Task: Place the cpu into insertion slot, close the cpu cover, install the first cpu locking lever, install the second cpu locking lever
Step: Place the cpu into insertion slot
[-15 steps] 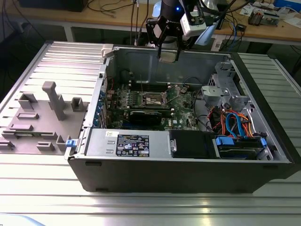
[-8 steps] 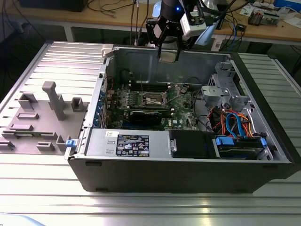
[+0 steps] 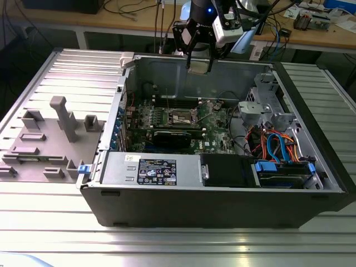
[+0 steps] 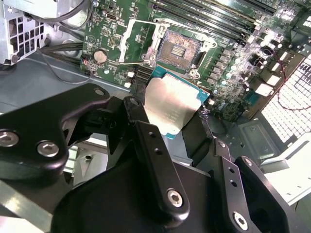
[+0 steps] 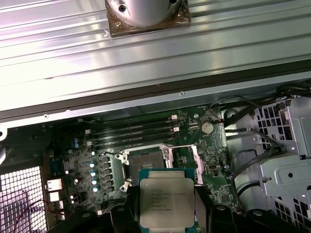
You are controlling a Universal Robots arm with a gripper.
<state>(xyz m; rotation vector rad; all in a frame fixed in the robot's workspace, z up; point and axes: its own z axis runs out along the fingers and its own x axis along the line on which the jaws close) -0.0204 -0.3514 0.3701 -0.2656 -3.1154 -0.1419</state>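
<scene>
Pincer (image 3: 198, 62) clamped on flat square silver-grey metal cpu (image 5: 166, 201) | we see it held high over far wall of black computer case (image 3: 222, 206) | square dark silver-rimmed insertion slot (image 5: 145, 158) on green motherboard (image 3: 214, 119) bare, well below

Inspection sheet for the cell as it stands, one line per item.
Surface: ribbed metal table, open computer case lying on it.
Job's things: cpu held above the motherboard; insertion slot empty; cpu cover flipped open beside it.
Clutter: grey fixture tray at the exterior view's left.
Gripper: gripper shut on the cpu's edges.
Cables: orange and blue cables inside the case.
Surroundings: workbench behind, strewn with wires.
</scene>
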